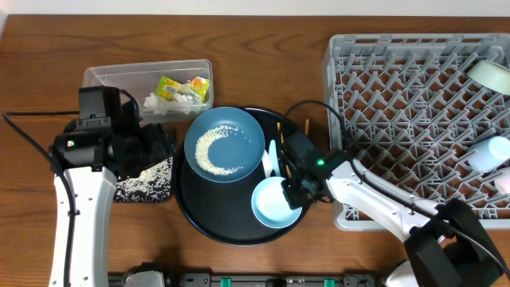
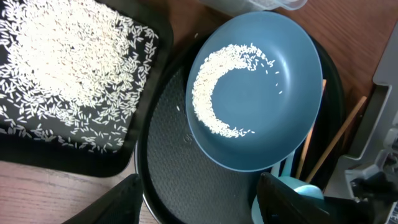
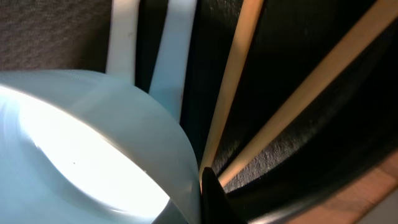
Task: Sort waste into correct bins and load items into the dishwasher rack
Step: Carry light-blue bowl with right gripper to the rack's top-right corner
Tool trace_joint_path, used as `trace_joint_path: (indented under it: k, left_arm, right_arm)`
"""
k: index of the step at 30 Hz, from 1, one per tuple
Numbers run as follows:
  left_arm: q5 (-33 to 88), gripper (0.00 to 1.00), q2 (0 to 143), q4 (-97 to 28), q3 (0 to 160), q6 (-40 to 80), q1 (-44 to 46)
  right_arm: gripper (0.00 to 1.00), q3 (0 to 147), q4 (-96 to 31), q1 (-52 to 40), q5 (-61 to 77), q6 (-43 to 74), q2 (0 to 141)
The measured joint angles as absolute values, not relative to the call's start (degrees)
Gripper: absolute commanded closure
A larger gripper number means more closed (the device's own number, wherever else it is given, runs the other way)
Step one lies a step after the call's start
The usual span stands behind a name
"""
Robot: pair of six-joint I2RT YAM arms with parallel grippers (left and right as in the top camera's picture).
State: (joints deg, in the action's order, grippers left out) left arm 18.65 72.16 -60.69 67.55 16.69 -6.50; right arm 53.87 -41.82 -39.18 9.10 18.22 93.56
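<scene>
Hovering over the rice-strewn rectangular tray, just left of the round black tray (image 1: 205,217), the left gripper (image 2: 199,190) has its jaws spread wide and empty beside the rice-strewn dark-blue bowl (image 2: 255,87). The right gripper (image 1: 296,190) meets the right rim of the pale teal bowl (image 1: 273,203) next to the chopsticks (image 3: 239,68). One finger (image 3: 211,199) shows against that rim, and the jaws are shut, pinching it.

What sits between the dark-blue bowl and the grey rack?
Overhead view: a white spoon and two wooden chopsticks at the right side of the round black tray, with the right arm's wrist there too.
</scene>
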Motion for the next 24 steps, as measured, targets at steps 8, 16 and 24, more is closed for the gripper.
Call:
trace_joint_path:
  k: [8, 16, 24]
  left_arm:
    - [18.7, 0.39, 72.2, -60.9, 67.5, 16.7, -6.5]
    - [18.7, 0.39, 72.2, -60.9, 67.5, 16.7, -6.5]
    - [18.7, 0.39, 72.2, -60.9, 67.5, 16.7, -6.5]
  right_arm:
    - [0.99, 68.5, -48.1, -34.8, 0.6, 15.2, 87.7]
    - [1.0, 74.4, -39.3, -24.0, -21.3, 7.4, 83.4]
    - [0.99, 74.3, -23.2, -8.3, -39.0, 0.3, 84.5]
